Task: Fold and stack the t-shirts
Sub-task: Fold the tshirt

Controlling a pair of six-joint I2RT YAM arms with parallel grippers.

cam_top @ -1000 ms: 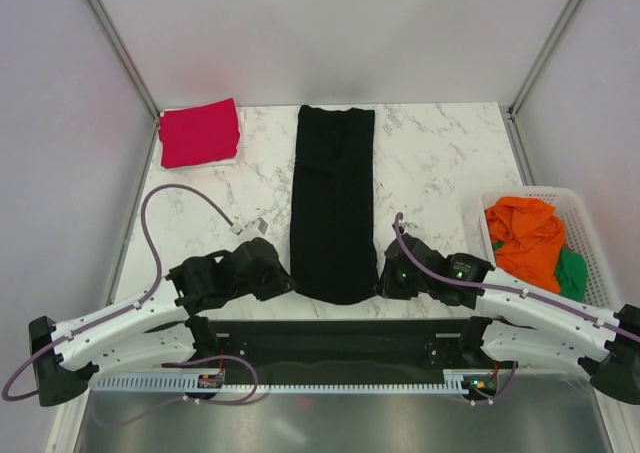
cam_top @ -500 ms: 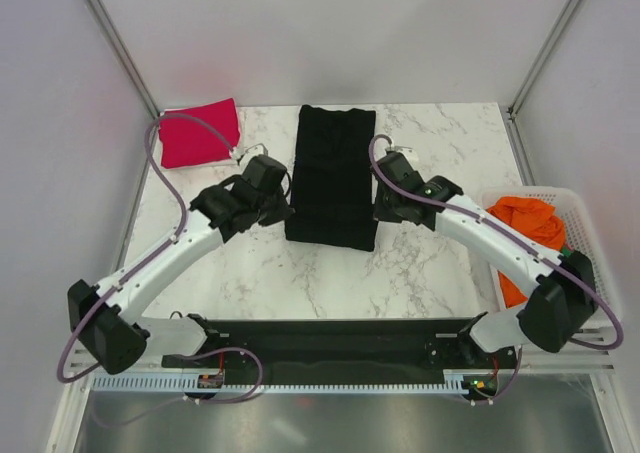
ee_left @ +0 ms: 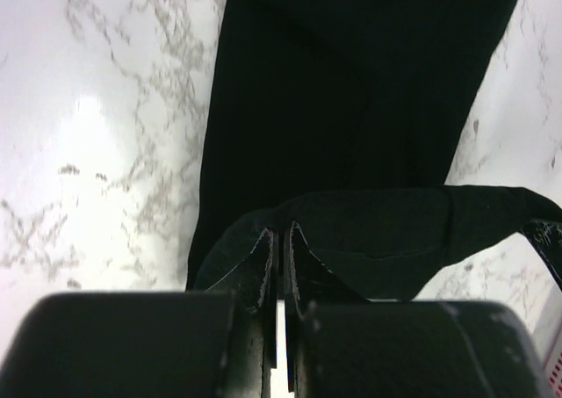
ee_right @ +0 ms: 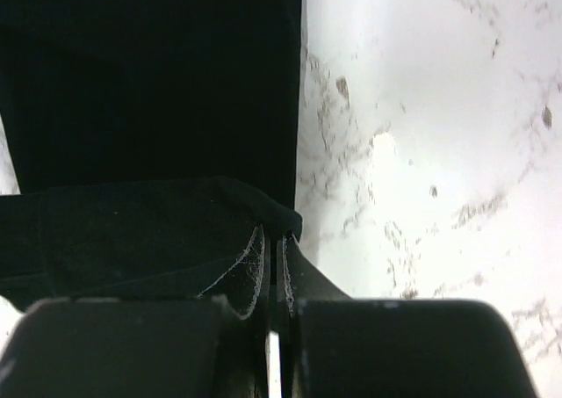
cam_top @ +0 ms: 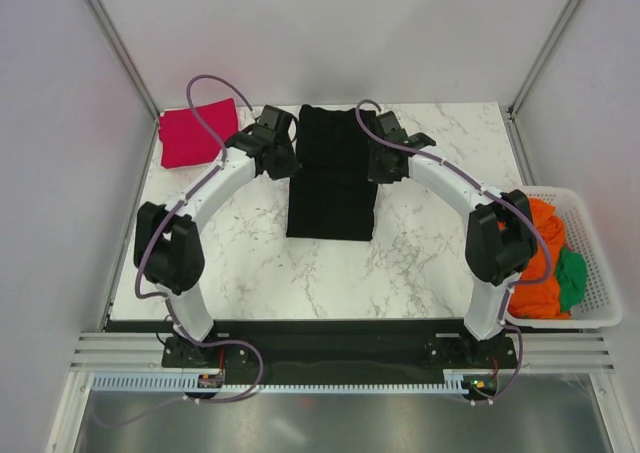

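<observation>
A black t-shirt (cam_top: 333,173) lies as a long strip on the marble table (cam_top: 420,243), its near end folded back over the far part. My left gripper (cam_top: 283,160) is shut on the shirt's left corner (ee_left: 255,235). My right gripper (cam_top: 378,163) is shut on the right corner (ee_right: 277,218). Both hold the lifted edge over the shirt's far half. A folded red t-shirt (cam_top: 199,132) lies at the far left corner.
A white basket (cam_top: 585,273) at the right edge holds orange (cam_top: 545,248) and green (cam_top: 571,278) garments. Metal frame posts (cam_top: 115,38) stand at the back corners. Both arms arch over the table's sides.
Both grippers have carried the black shirt's near end from the front edge toward the back, folding the shirt over itself. The arms are now stretched far out.
</observation>
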